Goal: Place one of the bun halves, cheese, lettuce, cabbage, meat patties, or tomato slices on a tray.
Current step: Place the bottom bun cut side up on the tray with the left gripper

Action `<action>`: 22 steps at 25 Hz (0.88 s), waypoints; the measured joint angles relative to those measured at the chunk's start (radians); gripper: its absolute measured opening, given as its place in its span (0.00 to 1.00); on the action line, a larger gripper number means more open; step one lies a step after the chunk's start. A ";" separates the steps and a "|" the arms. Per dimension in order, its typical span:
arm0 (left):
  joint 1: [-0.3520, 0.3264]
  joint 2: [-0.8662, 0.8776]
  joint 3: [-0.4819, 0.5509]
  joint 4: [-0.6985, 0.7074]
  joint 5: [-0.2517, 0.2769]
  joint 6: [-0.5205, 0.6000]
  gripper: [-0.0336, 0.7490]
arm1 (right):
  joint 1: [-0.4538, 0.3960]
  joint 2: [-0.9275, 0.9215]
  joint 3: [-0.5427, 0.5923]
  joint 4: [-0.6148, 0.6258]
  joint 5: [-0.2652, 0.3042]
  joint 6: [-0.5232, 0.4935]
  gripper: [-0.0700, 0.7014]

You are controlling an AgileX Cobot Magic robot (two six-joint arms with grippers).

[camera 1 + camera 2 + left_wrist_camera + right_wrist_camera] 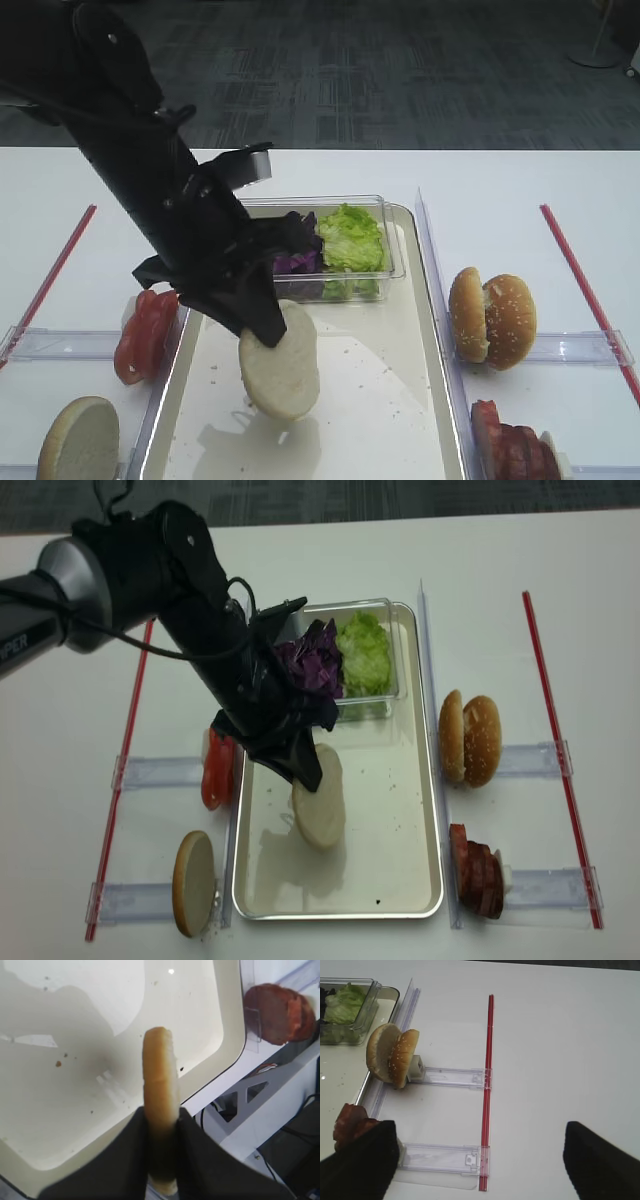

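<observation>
My left gripper (265, 325) (162, 1120) is shut on a pale bun half (282, 365) (160, 1075) (320, 810), held on edge just above the tray (390, 400) (390, 850) (75, 1085). A second bun half (80, 440) lies at the front left. Tomato slices (145, 335) stand left of the tray. Lettuce (352, 238) (345, 1002) and purple cabbage (315, 665) fill a clear tub at the tray's far end. Meat patties (510, 445) (350, 1125) sit front right. My right gripper (480, 1160) is open over bare table. No cheese shows.
A sesame-seeded bun (492, 318) (392, 1055) stands on edge on a clear holder right of the tray. Red strips (580, 285) (55, 270) run along both outer sides. The table's front edge (235, 1087) lies just past the tray's corner.
</observation>
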 joint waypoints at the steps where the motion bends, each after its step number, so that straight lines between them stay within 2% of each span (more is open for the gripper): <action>1: 0.013 0.009 0.000 -0.025 0.000 0.027 0.15 | 0.000 0.000 0.000 0.000 0.000 0.000 0.97; 5: 0.048 0.050 0.000 -0.119 -0.005 0.119 0.15 | 0.000 0.000 0.000 0.000 0.000 0.000 0.97; 22: 0.055 0.187 0.000 -0.194 -0.018 0.274 0.14 | 0.000 0.000 0.000 0.000 0.000 0.000 0.97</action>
